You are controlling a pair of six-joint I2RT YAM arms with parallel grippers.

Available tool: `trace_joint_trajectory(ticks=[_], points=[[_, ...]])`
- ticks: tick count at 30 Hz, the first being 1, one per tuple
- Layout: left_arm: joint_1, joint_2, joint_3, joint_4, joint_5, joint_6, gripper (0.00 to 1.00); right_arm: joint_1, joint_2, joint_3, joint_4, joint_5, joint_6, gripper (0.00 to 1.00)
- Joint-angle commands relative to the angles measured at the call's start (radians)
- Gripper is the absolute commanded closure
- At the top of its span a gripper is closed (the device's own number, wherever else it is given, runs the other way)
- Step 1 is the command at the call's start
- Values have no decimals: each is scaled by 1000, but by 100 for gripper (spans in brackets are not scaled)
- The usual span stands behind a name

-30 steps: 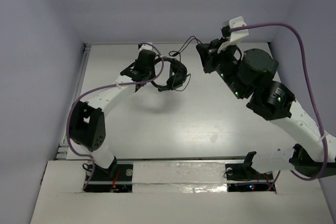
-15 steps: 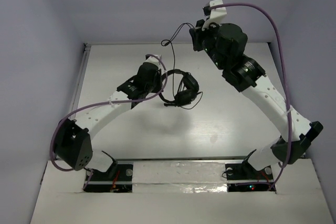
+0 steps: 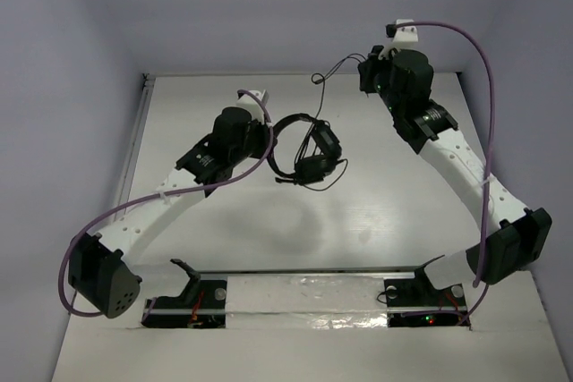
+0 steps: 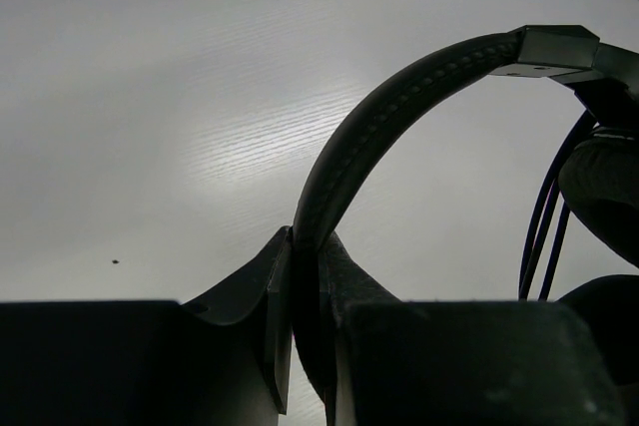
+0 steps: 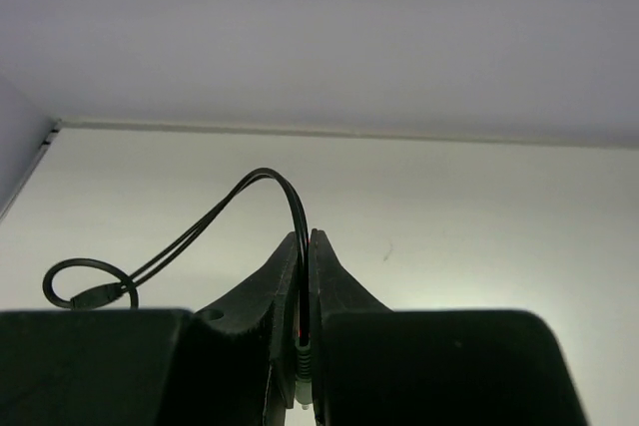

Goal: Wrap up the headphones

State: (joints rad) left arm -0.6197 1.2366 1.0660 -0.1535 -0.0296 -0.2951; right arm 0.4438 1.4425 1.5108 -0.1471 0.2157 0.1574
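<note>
The black headphones [image 3: 309,151] hang above the table's middle. My left gripper [image 3: 265,131] is shut on their curved headband [image 4: 399,107], and the earcups [image 4: 604,182] hang at its right end. The thin black cable [image 3: 324,73] runs from the earcups up and right to my right gripper [image 3: 367,67]. That gripper is shut on the cable [image 5: 270,187] near its plug end, with the plug [image 5: 304,371] between the jaws. A small loop of cable [image 5: 85,284] hangs at the left in the right wrist view.
The white table [image 3: 269,221] has a raised rail [image 3: 132,149] along its left side. Thick purple robot cables [image 3: 483,69] arc over both arms. Lilac walls [image 3: 269,6] close in the back and sides.
My right gripper has moved right and back with the cable, drawing it out. My left arm has risen a little, still holding the headband; the headphones have risen with it.
</note>
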Motion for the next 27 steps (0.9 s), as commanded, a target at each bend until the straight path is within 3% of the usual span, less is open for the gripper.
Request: trace_joint_trajectory(ticks=[1, 7, 18, 24, 27], points=[[17, -57, 28, 84, 109, -16, 100, -5, -73, -96, 115, -45, 70, 100], [55, -80, 77, 134, 207, -59, 100, -5, -152, -279, 207, -78, 145, 100], [257, -97, 133, 252, 494, -182, 100, -5, -264, -546, 337, -202, 260, 100], [258, -65, 163, 284, 450, -268, 100, 6, -231, -644, 471, -425, 340, 100], [258, -39, 163, 315, 390, -323, 100, 74, -218, -644, 468, -412, 326, 100]])
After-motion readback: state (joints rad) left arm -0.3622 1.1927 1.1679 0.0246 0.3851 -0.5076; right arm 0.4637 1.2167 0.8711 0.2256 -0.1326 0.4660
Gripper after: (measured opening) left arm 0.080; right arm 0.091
